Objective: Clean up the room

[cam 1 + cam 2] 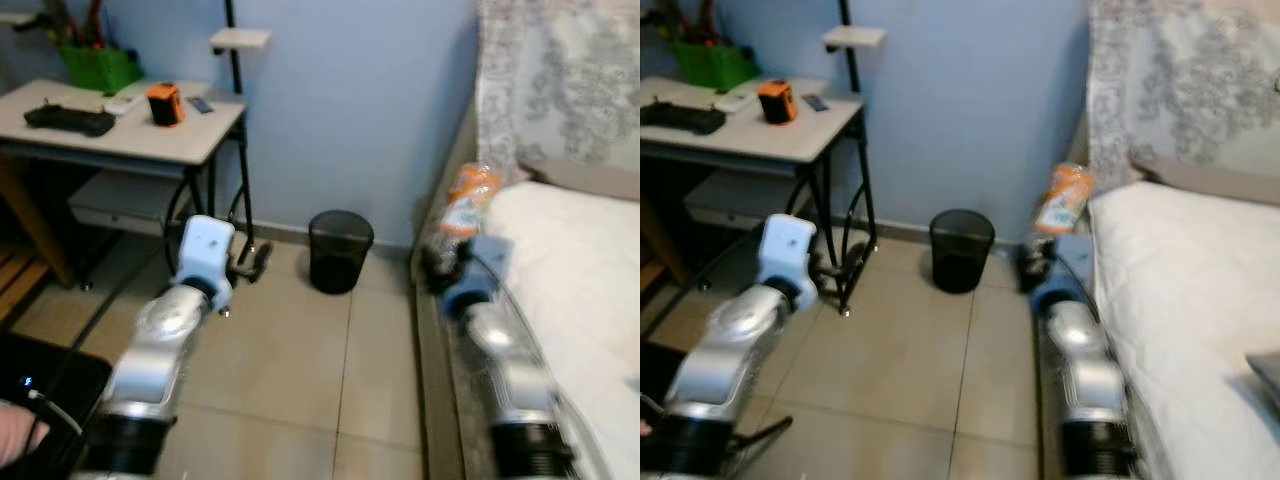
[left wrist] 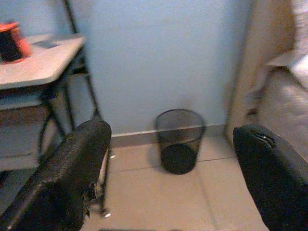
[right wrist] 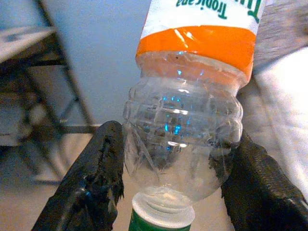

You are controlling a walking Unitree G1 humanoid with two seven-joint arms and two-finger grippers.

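The right gripper [image 3: 168,178] has its jaws clamped on the empty Tropicana bottle [image 3: 185,130] (cap toward the wrist) beside the bed's edge [image 1: 530,215], presumably for disposal in the wire wastebasket [image 1: 340,250]. The left gripper [image 2: 168,183] has its jaws apart.

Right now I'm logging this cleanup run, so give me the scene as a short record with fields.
held item: clear plastic bottle with an orange label, cap toward the wrist
right gripper: shut on the bottle, raised beside the bed
left gripper: open, holding nothing, facing the bin
bin: black mesh wastebasket on the tiled floor against the blue wall
desk: to the robot's left, holding an orange object and a black controller
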